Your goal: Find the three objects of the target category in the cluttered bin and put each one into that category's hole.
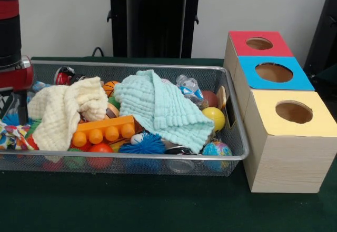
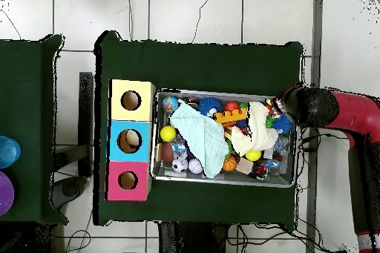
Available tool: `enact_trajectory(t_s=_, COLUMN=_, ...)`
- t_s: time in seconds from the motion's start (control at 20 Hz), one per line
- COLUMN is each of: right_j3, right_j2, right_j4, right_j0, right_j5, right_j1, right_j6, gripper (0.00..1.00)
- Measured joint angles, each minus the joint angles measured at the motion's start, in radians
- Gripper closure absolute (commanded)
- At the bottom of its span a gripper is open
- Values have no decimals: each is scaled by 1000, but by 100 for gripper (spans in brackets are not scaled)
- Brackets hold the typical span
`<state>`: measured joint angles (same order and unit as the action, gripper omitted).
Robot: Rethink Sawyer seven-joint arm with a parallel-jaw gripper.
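Note:
The silver wire-mesh bin [image 1: 131, 67] stands on the green table and is full of toys and cloths; it also shows in the overhead view [image 2: 223, 182]. One spotted ruffled fabric piece [image 1: 15, 136] lies at the bin's left end. I see no other spotted pieces. My gripper [image 1: 12, 108] hangs from the red and black arm [image 2: 349, 113] over that same end, just above and behind the fabric. The wrist hides part of it from above. The yellow-faced box's round hole [image 1: 294, 111] is beside the bin's other end and also shows in the overhead view [image 2: 130, 100].
A mint-green cloth [image 1: 158, 108] and a cream cloth [image 1: 63, 111] cover much of the bin. An orange brick [image 1: 102, 131], a blue spiky ball [image 1: 142, 143], a yellow ball [image 1: 214, 117] and a globe ball [image 1: 217, 150] lie around them. The blue-faced box [image 1: 274, 72] and red-faced box [image 1: 259, 43] stand behind the yellow one.

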<state>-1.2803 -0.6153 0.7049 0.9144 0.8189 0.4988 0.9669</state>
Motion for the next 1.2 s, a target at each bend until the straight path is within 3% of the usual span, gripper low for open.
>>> enact_trajectory(t_s=1.2, right_j3=0, right_j2=0, right_j4=9, right_j0=11, right_j5=0, right_j1=-93, right_j6=-1, gripper=0)
